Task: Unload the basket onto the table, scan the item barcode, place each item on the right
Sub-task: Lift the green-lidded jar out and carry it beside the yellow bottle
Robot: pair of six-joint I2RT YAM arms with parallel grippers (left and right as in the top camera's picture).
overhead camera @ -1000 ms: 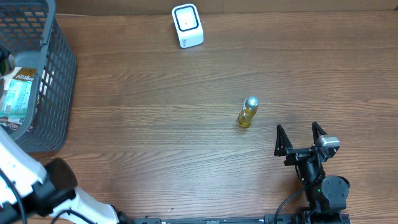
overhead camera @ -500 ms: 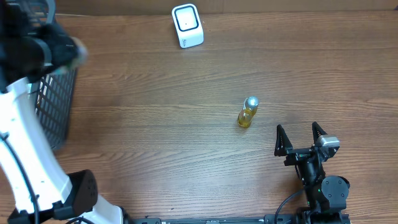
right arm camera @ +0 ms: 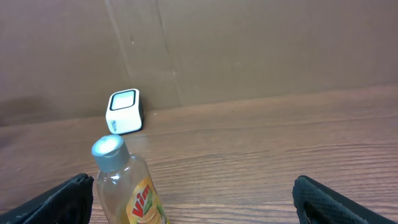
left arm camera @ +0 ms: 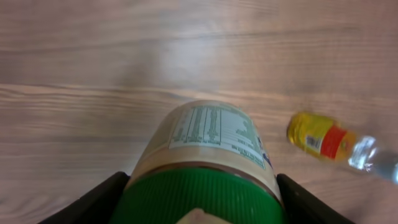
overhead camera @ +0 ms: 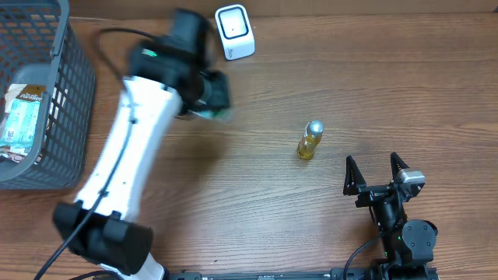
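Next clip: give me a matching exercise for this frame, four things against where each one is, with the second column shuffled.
1. jar with green lid
2. yellow bottle
3. white scanner
4. grey basket

a. at the left edge of the table, with packets inside
b. at the table's far edge
c. gripped in the left gripper
d. on the wood, just ahead of the open right gripper

Pairs: 1-c, 2-d, 3-b, 4-a.
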